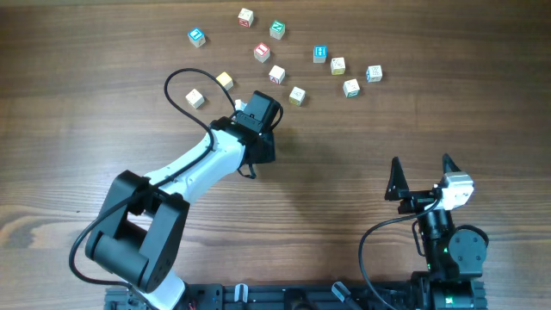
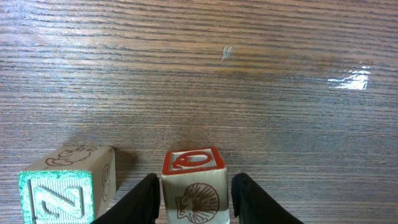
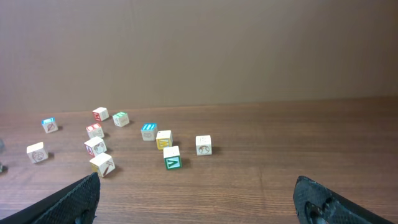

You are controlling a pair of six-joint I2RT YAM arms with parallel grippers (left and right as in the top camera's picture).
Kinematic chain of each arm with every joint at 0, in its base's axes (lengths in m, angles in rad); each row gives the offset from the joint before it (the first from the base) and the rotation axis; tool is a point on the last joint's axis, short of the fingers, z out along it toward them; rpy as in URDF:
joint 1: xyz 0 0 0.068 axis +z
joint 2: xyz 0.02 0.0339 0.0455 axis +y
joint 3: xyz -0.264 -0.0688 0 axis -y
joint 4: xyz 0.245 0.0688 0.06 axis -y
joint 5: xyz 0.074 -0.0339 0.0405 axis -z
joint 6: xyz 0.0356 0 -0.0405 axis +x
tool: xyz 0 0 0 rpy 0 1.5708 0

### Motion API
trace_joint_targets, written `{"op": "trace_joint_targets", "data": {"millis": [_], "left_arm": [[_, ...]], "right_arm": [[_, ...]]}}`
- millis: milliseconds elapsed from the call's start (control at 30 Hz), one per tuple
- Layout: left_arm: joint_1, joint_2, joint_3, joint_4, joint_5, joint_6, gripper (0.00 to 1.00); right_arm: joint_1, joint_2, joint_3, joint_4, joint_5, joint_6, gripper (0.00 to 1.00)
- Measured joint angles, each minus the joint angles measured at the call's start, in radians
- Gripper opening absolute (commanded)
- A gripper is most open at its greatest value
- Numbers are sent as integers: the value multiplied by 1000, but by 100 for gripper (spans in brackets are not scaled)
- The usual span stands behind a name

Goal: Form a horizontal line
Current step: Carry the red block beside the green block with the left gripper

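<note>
Step in hand: beside the green-faced cube (image 2: 59, 193), I judge I am seating the red-topped cube (image 2: 193, 183); square it, close the gap, lift off without nudging.
Horizontal line: not formed yet; cubes (image 1: 297, 95) lie scattered across the far side of the table (image 1: 430, 120).
Left gripper (image 2: 193, 202): fingers (image 2: 146, 199) flank the red-topped cube closely (pressing or just clear, I cannot tell).
Right gripper (image 1: 421, 179): spread wide, empty, well apart from the cubes.
</note>
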Motion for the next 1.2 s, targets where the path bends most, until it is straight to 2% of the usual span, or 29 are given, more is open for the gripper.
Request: {"op": "trace_joint_targets", "data": {"millis": [200, 433, 500, 533, 567, 600, 900, 1067, 1200], "left_arm": [[0, 0, -1, 16, -4, 0, 43], [0, 0, -3, 97, -91, 8, 42], [0, 0, -3, 138, -98, 25, 33], [0, 0, -3, 165, -101, 41, 15], [0, 0, -3, 171, -100, 47, 6], [0, 0, -4, 176, -97, 50, 4], [0, 0, -4, 160, 138, 68, 5], [0, 0, -4, 77, 166, 68, 4], [0, 2, -4, 70, 166, 69, 4]], "right_arm": [[0, 0, 0, 0, 0, 0, 100], [0, 0, 0, 0, 0, 0, 100], [0, 0, 0, 0, 0, 0, 100], [0, 0, 0, 0, 0, 0, 100], [0, 0, 0, 0, 0, 0, 100], [0, 0, 0, 0, 0, 0, 100], [0, 0, 0, 0, 0, 0, 100], [0, 0, 0, 0, 0, 0, 100], [0, 0, 0, 0, 0, 0, 100]]}}
